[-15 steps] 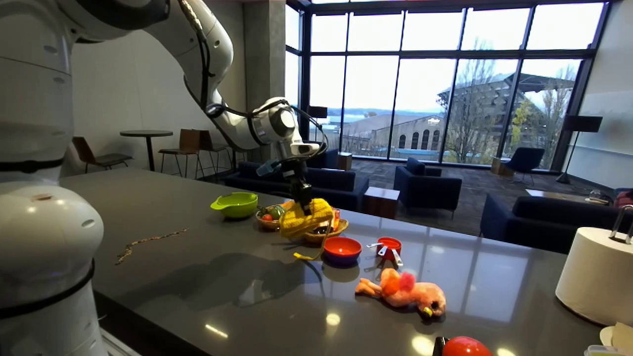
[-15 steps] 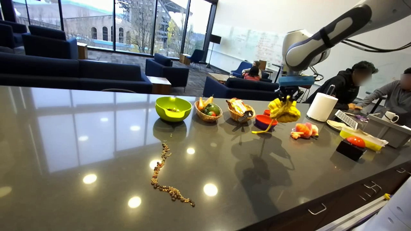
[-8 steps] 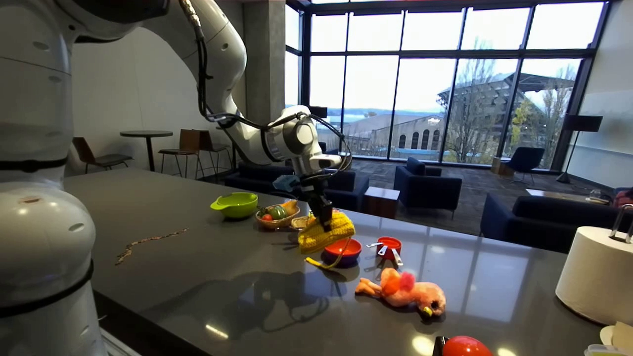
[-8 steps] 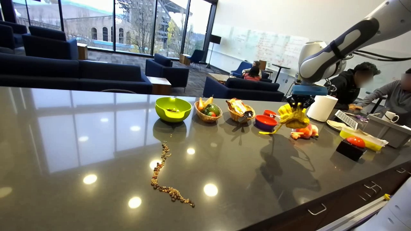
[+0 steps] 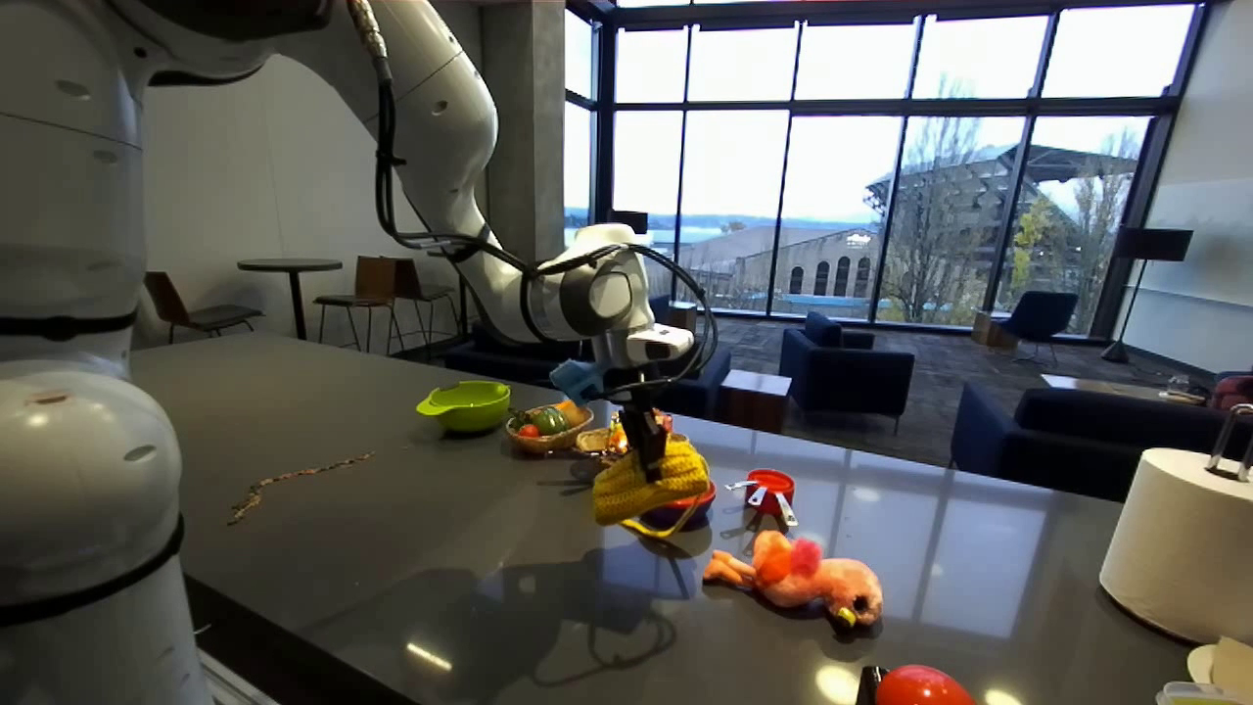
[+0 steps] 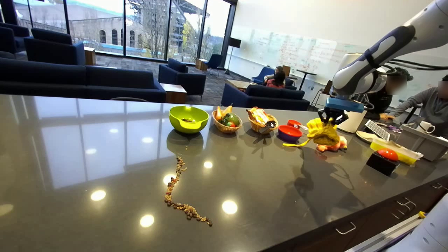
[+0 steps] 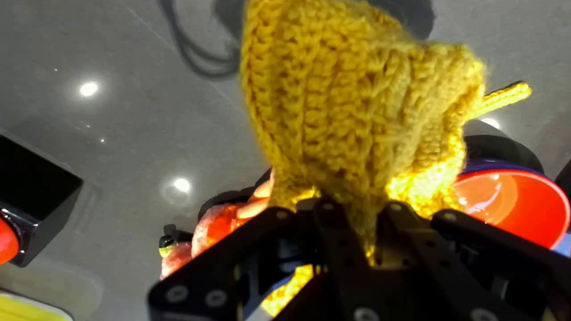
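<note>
Knitwear [image 5: 625, 497], bright yellow, hangs from the pincer [image 5: 650, 472] just below mid-frame in an exterior view; I see it bulging out either side of the jaws, which are clamped on a fold of it. Its long axis tilts gently, lower left to upper right. In the wrist view it fans toward the top edge of the frame, its cord [image 7: 504, 99] pointing right.
</note>
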Available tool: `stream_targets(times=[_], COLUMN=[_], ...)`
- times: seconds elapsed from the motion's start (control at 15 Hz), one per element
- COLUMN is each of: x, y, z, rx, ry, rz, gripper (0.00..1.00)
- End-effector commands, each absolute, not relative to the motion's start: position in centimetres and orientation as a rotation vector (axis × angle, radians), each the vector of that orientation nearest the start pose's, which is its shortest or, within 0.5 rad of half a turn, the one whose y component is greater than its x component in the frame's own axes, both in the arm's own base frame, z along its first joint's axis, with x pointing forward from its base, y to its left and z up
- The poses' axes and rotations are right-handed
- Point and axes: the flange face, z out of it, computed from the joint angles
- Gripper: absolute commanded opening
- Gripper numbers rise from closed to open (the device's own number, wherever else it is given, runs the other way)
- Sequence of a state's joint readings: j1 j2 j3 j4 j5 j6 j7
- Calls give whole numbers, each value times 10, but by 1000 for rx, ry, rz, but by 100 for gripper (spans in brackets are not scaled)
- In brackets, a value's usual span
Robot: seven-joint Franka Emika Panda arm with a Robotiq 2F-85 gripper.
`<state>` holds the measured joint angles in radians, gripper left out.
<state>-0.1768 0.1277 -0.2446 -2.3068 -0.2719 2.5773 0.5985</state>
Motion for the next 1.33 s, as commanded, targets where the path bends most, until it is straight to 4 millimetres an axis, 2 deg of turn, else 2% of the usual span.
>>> stream_targets(times=[0.0,0.53,1.27], x=[479,460,447], y=[-225,-243,-270], z=[307,282,247], rx=[-2991,-2952,-2936], ry=[1288,1351,1475], rz=[-297,-295,-219], gripper=[4,4,4])
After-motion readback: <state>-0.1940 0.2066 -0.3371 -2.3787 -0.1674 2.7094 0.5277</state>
